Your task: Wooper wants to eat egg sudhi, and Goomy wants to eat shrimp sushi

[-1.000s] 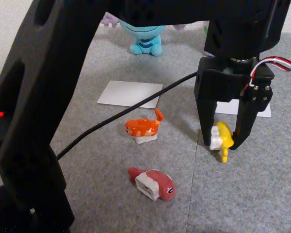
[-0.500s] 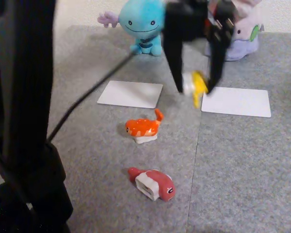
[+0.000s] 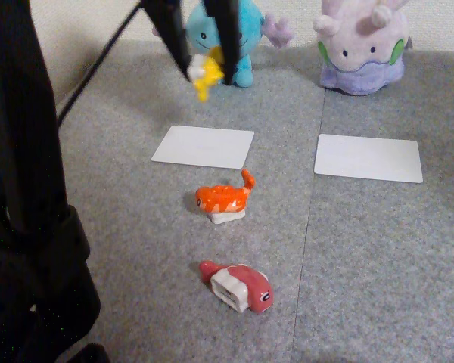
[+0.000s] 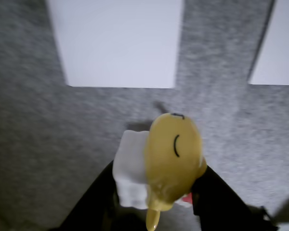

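Item in hand: your gripper, jaws clamped on the egg sudhi, carries it aloft past the shrimp sushi toward Wooper; next, lower and let go at his white card.

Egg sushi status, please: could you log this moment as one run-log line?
gripper: shut on egg sushi | position: aloft before Wooper | left card: bare | shrimp sushi: on floor, untouched
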`<state>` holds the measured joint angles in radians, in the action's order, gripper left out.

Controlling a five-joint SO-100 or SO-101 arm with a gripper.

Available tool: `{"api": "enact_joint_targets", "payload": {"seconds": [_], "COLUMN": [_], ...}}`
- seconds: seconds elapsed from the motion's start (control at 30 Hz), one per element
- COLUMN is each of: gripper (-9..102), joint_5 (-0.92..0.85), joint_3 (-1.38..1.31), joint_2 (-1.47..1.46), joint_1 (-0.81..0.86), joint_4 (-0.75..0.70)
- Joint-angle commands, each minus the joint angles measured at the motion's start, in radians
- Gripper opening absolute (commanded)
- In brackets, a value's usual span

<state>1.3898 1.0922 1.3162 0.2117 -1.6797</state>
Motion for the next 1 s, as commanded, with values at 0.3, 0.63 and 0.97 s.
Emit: {"api": "enact_joint_targets", "payload": {"seconds": [0.3, 0.63, 0.97], "gripper": [8, 8, 8], "joint_5": [0.169, 0.150, 0.150], "joint_3": [-0.009, -0.018, -0.017], "joint_2": [-0.009, -0.265, -0.324], "joint_1": [-0.110, -0.067, -0.060], "joint_4": [0.092, 0.222, 0.291]}}
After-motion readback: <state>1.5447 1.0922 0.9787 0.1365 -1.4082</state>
